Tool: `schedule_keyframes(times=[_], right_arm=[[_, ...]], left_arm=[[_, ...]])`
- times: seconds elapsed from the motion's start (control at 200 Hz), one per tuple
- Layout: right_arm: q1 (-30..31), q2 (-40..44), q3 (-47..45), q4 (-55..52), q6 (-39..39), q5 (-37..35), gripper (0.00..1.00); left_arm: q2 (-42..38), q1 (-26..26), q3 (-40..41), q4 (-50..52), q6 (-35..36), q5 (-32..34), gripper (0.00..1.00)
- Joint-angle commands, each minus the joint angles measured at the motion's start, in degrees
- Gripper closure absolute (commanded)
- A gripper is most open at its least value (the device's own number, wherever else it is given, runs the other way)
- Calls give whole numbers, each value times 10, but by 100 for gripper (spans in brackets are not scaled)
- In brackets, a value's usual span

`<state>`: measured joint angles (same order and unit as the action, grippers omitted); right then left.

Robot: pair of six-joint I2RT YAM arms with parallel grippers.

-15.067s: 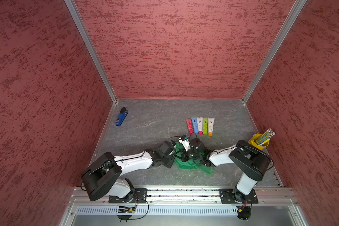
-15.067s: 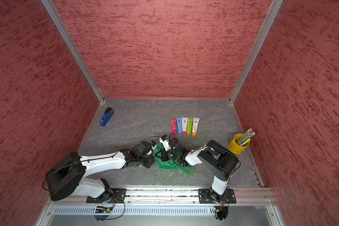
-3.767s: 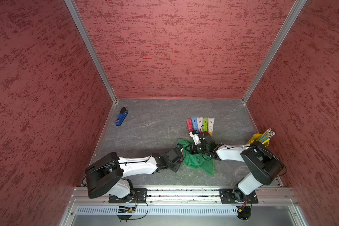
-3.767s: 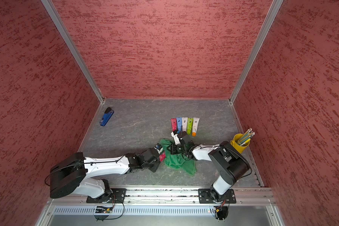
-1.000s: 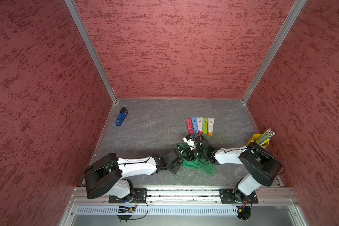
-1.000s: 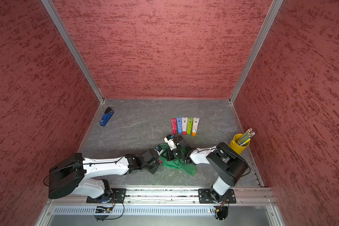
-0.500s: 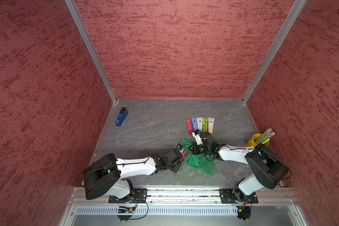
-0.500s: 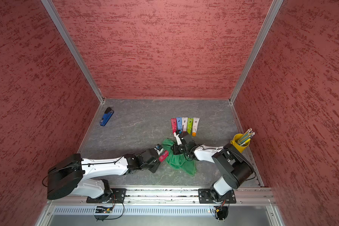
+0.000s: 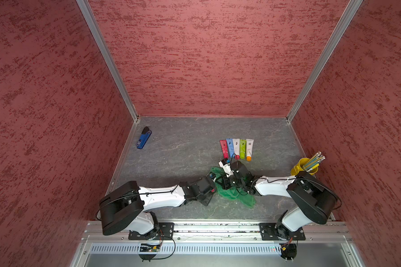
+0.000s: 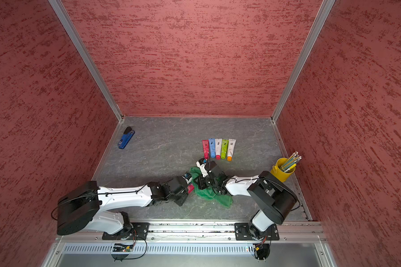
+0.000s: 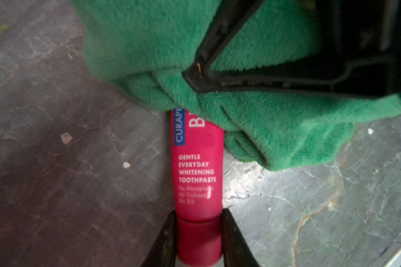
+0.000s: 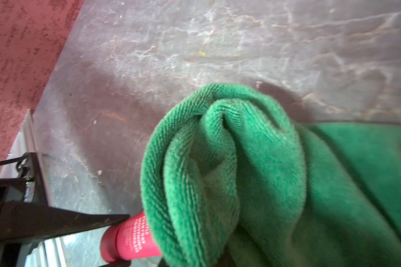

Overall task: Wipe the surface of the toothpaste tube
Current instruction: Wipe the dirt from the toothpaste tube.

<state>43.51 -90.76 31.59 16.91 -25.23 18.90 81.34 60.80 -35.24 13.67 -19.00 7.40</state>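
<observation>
A pink toothpaste tube (image 11: 197, 166) lies low over the grey floor, and my left gripper (image 11: 198, 222) is shut on its cap. In both top views only a small red bit of the tube (image 10: 190, 188) shows beside the left gripper (image 9: 212, 187). A green cloth (image 11: 264, 129) covers the tube's far end, with a black finger (image 11: 264, 78) of my right gripper pressing into it. The right gripper (image 10: 203, 182) is shut on the bunched cloth (image 12: 241, 173), which hides its jaws in the right wrist view. There the tube (image 12: 130, 238) pokes out from under the cloth.
Several coloured tubes (image 9: 236, 149) lie in a row just behind the right wrist. A yellow cup of pencils (image 9: 302, 166) stands by the right wall and a blue stapler (image 9: 144, 140) by the left wall. The metal rail (image 9: 206, 227) runs along the front edge.
The right gripper slid the cloth away from the left gripper along the tube, then back toward it, covering more of the tube again. The left arm kept its hold but shifted a little to the right and toward the front.
</observation>
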Motion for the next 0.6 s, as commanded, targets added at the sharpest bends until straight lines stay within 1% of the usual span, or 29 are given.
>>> schedule_keyframes(times=[0.0, 0.06, 0.145, 0.17, 0.245, 0.336, 0.481, 0.531, 0.591], right_arm=[[37, -30, -29, -71, -9, 122, 100], [35, -41, -24, -73, -6, 116, 100], [17, -51, -15, -90, 0, 84, 100], [9, -52, -11, -103, 2, 68, 100], [-8, -53, 12, -158, 16, -15, 100], [-29, -44, 37, -204, 25, -90, 100], [-61, -18, 58, -246, 33, -184, 100], [-68, -9, 60, -250, 33, -207, 100], [-72, -4, 60, -248, 34, -217, 100]], left_arm=[[4, -9, -9, -47, 5, 16, 100], [3, -9, -8, -47, 5, 16, 100], [1, -9, -7, -47, 3, 17, 100], [-1, -9, -6, -46, 3, 16, 100], [-4, -9, -4, -47, 2, 15, 100], [-4, -9, -3, -47, 2, 14, 100], [-6, -9, -1, -49, 2, 16, 100], [-8, -9, -1, -49, 1, 16, 100], [-7, -9, -1, -49, 1, 16, 100]])
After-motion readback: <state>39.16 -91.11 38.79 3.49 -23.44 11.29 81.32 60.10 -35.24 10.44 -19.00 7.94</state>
